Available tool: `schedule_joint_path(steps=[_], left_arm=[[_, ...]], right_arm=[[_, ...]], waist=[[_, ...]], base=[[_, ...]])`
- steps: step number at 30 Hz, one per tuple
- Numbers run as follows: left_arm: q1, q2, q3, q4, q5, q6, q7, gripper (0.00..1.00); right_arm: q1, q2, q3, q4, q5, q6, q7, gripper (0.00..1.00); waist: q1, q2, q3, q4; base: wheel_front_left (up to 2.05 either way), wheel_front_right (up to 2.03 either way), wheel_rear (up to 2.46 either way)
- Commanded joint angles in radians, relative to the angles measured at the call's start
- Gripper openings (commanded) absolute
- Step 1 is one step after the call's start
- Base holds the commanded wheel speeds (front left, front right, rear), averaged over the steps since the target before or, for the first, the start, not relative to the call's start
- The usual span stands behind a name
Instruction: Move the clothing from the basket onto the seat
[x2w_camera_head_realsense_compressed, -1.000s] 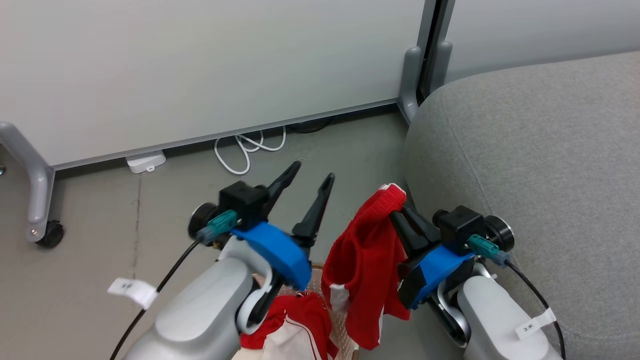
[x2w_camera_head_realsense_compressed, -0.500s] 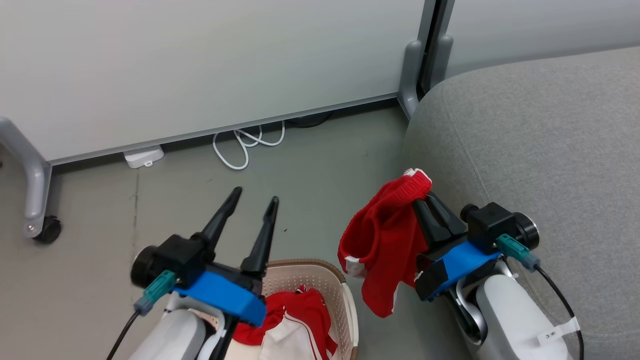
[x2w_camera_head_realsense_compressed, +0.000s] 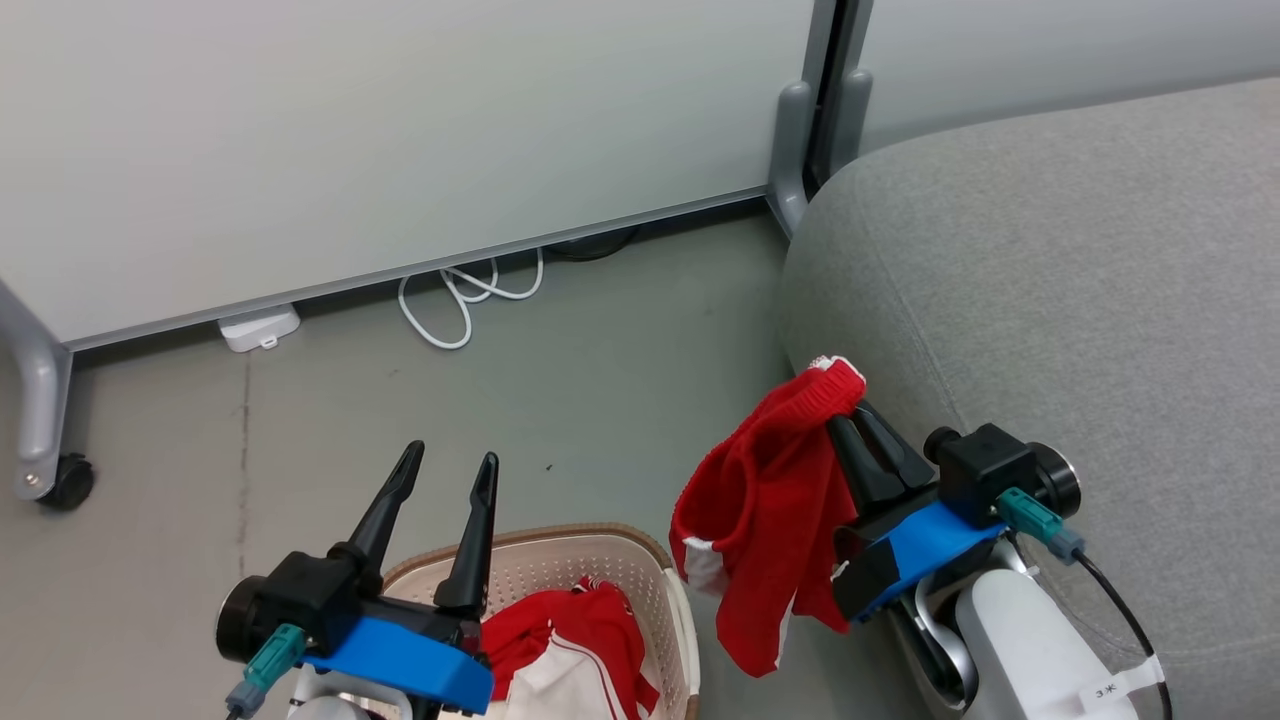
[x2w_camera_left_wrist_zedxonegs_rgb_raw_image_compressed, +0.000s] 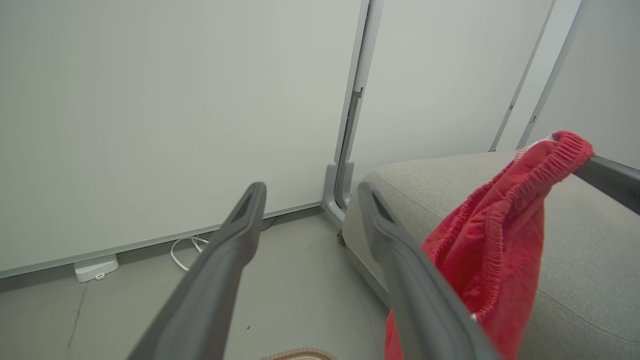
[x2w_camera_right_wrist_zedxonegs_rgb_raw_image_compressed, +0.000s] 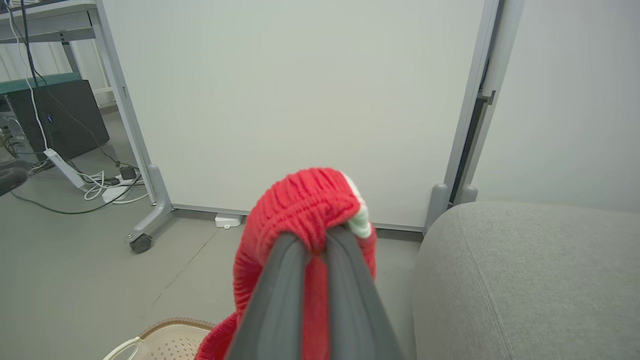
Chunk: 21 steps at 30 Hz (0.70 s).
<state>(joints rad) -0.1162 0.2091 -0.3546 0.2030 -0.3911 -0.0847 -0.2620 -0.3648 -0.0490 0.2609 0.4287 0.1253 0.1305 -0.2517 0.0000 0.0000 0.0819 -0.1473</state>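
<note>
basket (x2w_camera_head_realsense_compressed: 548, 568) — near half out of view

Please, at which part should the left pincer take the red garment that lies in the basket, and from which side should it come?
Grip the garment at its bunched red fold, which stands above the flat white panel. Come down from above with the open left pincer: the basket walls block any approach from the side, I judge.

Left gripper (x2w_camera_left_wrist_zedxonegs_rgb_raw_image_compressed: 311, 190) has its fingers spread wide, nothing between them, aimed at the floor (x2w_camera_left_wrist_zedxonegs_rgb_raw_image_compressed: 300, 280) below a white partition (x2w_camera_left_wrist_zedxonegs_rgb_raw_image_compressed: 175, 115). On the right, a red garment (x2w_camera_left_wrist_zedxonegs_rgb_raw_image_compressed: 500, 240) dangles from the right gripper (x2w_camera_left_wrist_zedxonegs_rgb_raw_image_compressed: 585, 170), in front of the sofa's (x2w_camera_left_wrist_zedxonegs_rgb_raw_image_compressed: 575, 260) rounded corner.
</note>
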Motion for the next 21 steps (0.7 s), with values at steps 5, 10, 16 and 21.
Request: schedule_joint_path(steps=[5, 10, 16, 21], left_arm=[[0.016, -0.018, 0.028, 0.005, 0.03, -0.022, -0.004, 1.0], [0.015, -0.028, 0.039, 0.007, 0.045, -0.035, -0.004, 1.0], [-0.003, -0.025, 0.036, 0.014, 0.061, -0.042, -0.004, 1.0], [-0.019, -0.02, 0.032, 0.017, 0.068, -0.046, -0.004, 1.0]], right_arm=[[0.006, -0.003, 0.006, -0.017, 0.014, 0.0, 0.001, 0.0], [0.007, -0.003, 0.016, -0.033, 0.026, 0.0, -0.001, 0.0], [0.016, -0.002, 0.019, -0.055, 0.034, 0.0, -0.001, 0.0], [0.017, -0.003, 0.024, -0.065, 0.038, 0.0, -0.003, 0.0]], waist=[[0.0, 0.0, 0.002, -0.044], [0.0, 0.0, 0.014, -0.109], [0.0, 0.0, 0.036, -0.195], [0.0, 0.0, 0.059, -0.253]], base=[[0.0, 0.0, 0.0], [0.0, 0.0, 0.0], [0.0, 0.0, 0.0], [0.0, 0.0, 0.0]])
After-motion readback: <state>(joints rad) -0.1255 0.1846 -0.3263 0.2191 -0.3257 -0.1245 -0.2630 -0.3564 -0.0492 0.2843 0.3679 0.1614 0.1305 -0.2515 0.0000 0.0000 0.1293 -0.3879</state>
